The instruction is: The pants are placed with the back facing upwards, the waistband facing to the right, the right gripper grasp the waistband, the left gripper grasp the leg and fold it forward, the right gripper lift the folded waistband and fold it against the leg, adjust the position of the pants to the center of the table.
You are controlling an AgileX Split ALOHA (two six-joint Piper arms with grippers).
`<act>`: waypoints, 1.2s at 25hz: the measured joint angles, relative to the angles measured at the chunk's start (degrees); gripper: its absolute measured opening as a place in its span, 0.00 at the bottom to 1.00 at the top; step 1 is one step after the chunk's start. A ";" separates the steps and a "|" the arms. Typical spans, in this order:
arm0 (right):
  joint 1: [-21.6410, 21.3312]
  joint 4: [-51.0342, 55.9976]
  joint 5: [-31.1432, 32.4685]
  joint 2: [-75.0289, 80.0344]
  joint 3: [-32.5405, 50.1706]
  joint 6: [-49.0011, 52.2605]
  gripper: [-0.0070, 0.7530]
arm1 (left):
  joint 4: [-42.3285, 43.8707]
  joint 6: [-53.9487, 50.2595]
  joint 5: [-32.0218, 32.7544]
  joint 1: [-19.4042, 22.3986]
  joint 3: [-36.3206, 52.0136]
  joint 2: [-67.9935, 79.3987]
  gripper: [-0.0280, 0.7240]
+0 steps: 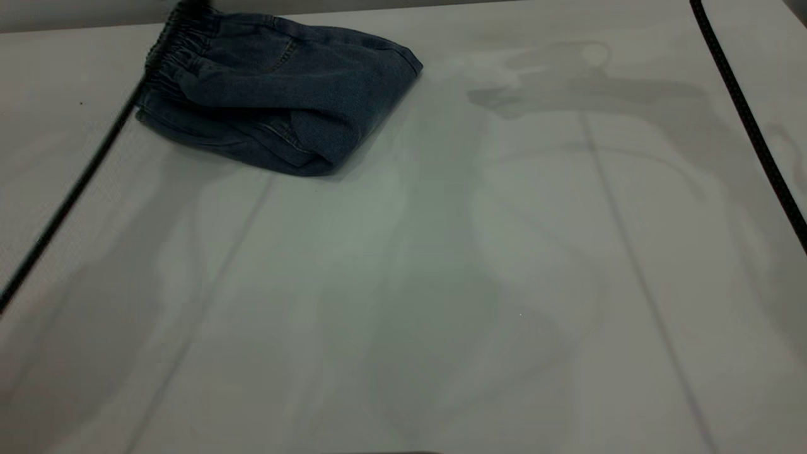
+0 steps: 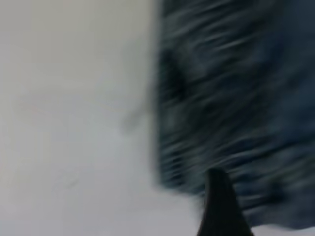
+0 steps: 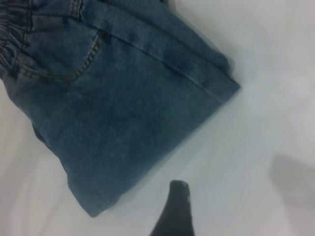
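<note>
The pants (image 1: 271, 101) lie folded into a compact blue denim bundle at the far left of the table (image 1: 441, 284). The gathered waistband (image 1: 170, 57) faces left in the exterior view, and a front pocket shows. The printed leg is hidden inside the fold. In the right wrist view the pants (image 3: 123, 108) lie flat with the waistband (image 3: 10, 34) at the frame's edge. A dark part of my right gripper (image 3: 178, 211) hovers over bare table just off the folded edge. My left gripper (image 2: 220, 206) is close over the blurred, ruffled denim (image 2: 236, 98) at its edge.
A black cable (image 1: 69, 195) runs diagonally from the waistband down the table's left side. Another black cable (image 1: 750, 120) crosses the right side. Arm shadows fall over the bare white surface at the middle and right.
</note>
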 joint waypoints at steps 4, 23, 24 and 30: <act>0.00 0.05 0.00 0.00 0.00 0.00 0.78 | -7.63 13.64 0.00 -0.59 0.00 0.97 0.59; 0.00 -0.07 0.42 0.00 0.00 0.00 0.78 | -6.73 27.87 0.00 -2.60 -0.89 11.09 0.56; -0.06 -0.12 0.42 0.00 0.00 0.00 0.78 | -6.80 25.17 0.00 -3.30 -0.89 11.09 0.55; -1.95 -0.18 0.47 -0.05 0.00 0.00 0.78 | -7.94 7.80 0.00 -8.71 -0.89 11.09 0.54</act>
